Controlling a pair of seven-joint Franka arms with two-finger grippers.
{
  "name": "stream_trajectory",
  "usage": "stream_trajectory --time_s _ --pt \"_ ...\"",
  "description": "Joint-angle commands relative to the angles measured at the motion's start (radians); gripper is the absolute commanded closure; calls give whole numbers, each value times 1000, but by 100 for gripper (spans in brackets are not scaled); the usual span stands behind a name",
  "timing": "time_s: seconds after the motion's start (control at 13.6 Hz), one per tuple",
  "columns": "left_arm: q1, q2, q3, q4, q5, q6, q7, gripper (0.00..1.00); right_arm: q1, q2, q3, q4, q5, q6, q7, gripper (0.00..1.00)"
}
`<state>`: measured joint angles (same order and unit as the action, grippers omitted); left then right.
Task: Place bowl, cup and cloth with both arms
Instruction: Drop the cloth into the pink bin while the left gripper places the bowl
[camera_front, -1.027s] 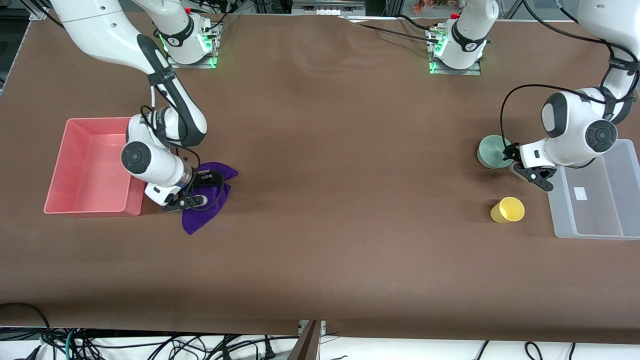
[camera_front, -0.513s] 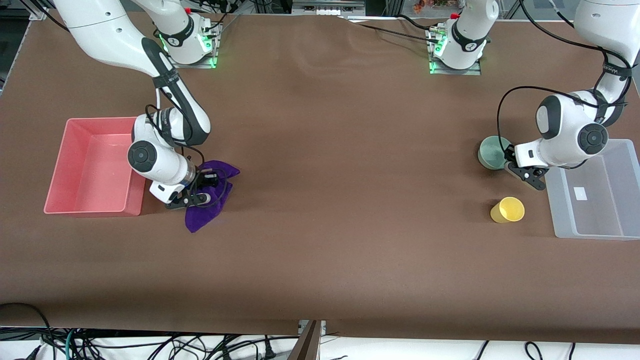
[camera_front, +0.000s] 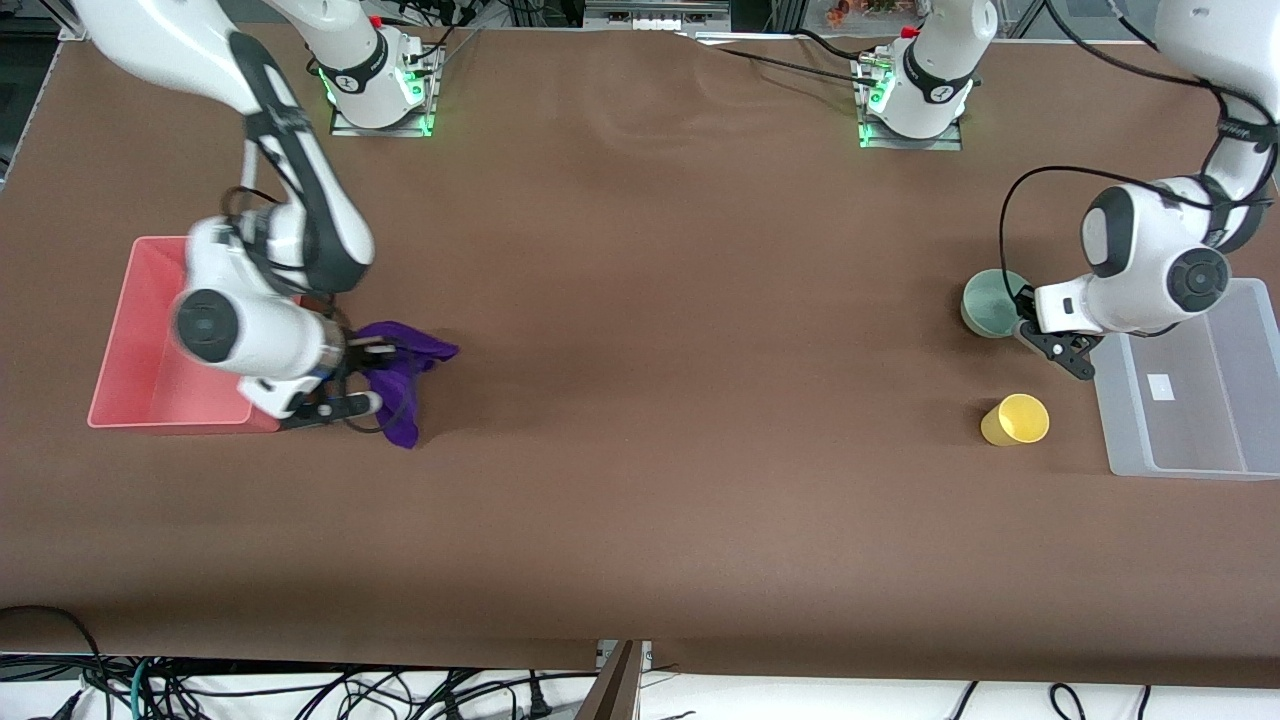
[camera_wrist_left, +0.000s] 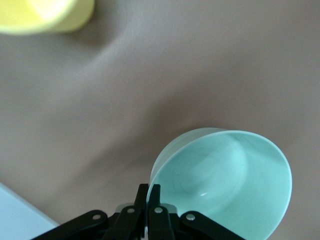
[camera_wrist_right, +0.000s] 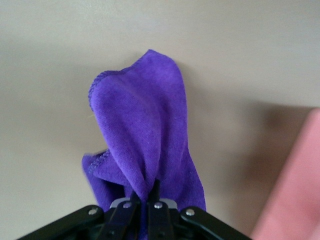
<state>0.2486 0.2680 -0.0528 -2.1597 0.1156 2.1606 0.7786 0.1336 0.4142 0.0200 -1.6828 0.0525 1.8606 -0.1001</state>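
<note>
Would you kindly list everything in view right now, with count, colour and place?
cloth: one, purple, hanging from the right gripper beside the red tray
bowl: one, mint green, rim pinched by the left gripper, beside the clear bin
cup: one, yellow, on the table, nearer the front camera than the bowl
red tray: one, right arm's end
clear bin: one, left arm's end
right gripper: shut on the cloth
left gripper: shut on the bowl's rim
</note>
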Motion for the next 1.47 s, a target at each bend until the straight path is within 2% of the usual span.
stream_trajectory --time_s 0.0,0.15,0.22,0.44,0.66,0.81,1.03,1.1,1.17,1.25,1.39 --pt "3 -58 -13 220 -2 -290 21 100 -16 5 -84 188 -2 -267 -160 100" --pt "33 -41 -10 369 -2 -399 65 100 -16 -5 -171 244 -5 -404 -287 100" --pt "58 -23 -9 418 -1 -403 117 100 -16 -6 -224 250 -29 -437 -370 100" --pt "185 81 -4 558 15 -400 235 100 -28 5 -348 220 -82 -406 -574 100" --pt "302 235 -2 638 41 -325 295 100 -31 8 -411 123 -83 -347 -638 100" --pt "351 325 -2 632 36 -195 301 100 -31 9 -426 42 -83 -275 -641 100" --pt "370 410 -2 633 29 -98 301 100 -32 14 -430 -81 -76 -123 -639 100" --pt "370 415 -2 632 27 -90 301 76 -32 17 -430 -96 -74 -110 -635 100" --pt "367 416 -4 635 27 -90 300 12 -34 20 -430 -97 -66 -113 -630 70" --pt "360 410 -6 638 30 -94 301 1 -34 17 -430 -87 -65 -116 -627 1" --pt "357 367 -16 640 29 -120 297 0 -32 -11 -428 -46 -63 -142 -622 0"
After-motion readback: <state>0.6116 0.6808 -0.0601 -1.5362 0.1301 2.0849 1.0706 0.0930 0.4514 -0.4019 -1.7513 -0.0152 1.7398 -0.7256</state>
